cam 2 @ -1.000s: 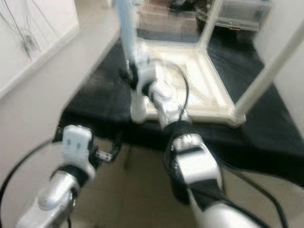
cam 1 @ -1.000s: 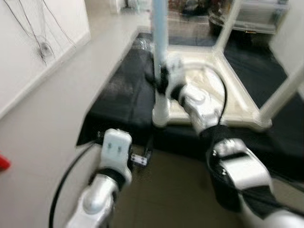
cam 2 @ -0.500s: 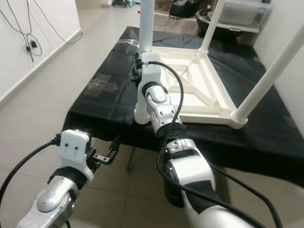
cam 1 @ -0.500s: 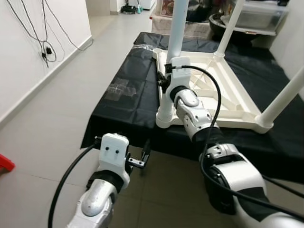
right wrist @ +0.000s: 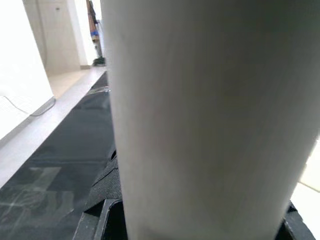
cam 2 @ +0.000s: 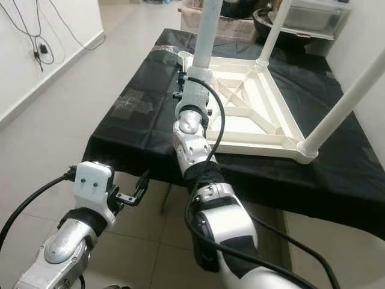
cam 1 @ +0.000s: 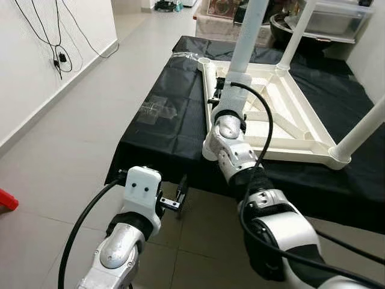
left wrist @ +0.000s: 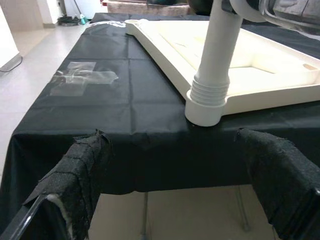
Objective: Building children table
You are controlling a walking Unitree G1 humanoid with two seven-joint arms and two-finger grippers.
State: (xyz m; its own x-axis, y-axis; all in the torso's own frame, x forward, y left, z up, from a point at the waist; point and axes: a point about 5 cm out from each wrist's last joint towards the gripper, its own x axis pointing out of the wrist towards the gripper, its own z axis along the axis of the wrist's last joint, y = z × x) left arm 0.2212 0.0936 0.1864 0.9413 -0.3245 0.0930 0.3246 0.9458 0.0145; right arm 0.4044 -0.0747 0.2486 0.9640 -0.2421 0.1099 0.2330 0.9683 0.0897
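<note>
A white plastic tabletop (cam 1: 283,114) lies upside down on a black cloth (cam 1: 162,114) — its ribbed underside faces up. White legs (cam 1: 249,30) stand in three corners — the near-left one tilts.

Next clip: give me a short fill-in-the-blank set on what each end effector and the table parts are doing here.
1. The right end effector grips a white table ___.
2. The upside-down tabletop lies on a ___ cloth.
3. The left end effector hovers near the cloth's edge, holding ___.
4. One corner socket has no ___ in it.

Missing words: leg; black; nothing; leg
</note>
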